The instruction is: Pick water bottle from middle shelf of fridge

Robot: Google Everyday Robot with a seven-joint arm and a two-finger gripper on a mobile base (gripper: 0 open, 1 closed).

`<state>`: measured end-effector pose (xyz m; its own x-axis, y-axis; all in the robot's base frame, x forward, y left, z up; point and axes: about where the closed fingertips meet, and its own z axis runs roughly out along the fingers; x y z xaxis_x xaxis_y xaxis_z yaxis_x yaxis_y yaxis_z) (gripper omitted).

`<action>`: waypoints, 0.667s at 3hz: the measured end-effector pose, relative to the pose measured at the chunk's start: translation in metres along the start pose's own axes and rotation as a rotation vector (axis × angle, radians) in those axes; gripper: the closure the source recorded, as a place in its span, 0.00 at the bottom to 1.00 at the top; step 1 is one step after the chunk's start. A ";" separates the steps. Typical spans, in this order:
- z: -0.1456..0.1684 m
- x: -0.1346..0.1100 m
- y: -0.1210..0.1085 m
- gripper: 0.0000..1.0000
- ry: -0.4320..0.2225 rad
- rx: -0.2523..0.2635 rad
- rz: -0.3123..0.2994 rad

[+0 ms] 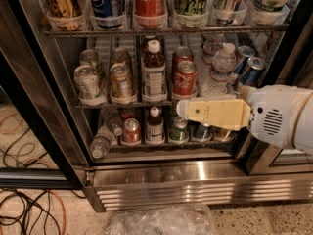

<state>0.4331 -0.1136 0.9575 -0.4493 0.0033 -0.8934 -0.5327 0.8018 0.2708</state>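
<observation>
**Water bottle (pixel 220 72) upright on the middle shelf, my gripper low before it**

The water bottle stood on the middle shelf (pixel 122 103) of the fridge (pixel 171 180), toward the right end of the row, its white cap up and its pale label facing out. At its 9 o'clock, with a Coca-Cola can (pixel 185 78) between them, stood the brown-liquid bottle (pixel 154 72). Just beside it at 3 o'clock leaned two blue cans (pixel 249 68).

My gripper (pixel 185 109) hung in front of the shelf's front edge, pointing toward 9 o'clock, with my white arm housing (pixel 283 116) behind it at 3 o'clock. From its tip the water bottle lay between 1 and 2 o'clock, apart from it, and the Coca-Cola can sat at about 12. I saw my gripper edge-on, so I could not tell how wide it stood or whether it had hold of anything.

A crumpled clear plastic bag (pixel 161 222) lay on the floor at 6 o'clock of the fridge's steel base.
</observation>
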 end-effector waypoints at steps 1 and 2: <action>0.000 0.000 0.000 0.00 0.000 0.000 0.000; 0.003 -0.002 0.000 0.00 -0.002 0.032 0.005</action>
<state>0.4359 -0.1123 0.9583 -0.4504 0.0087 -0.8928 -0.5070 0.8206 0.2638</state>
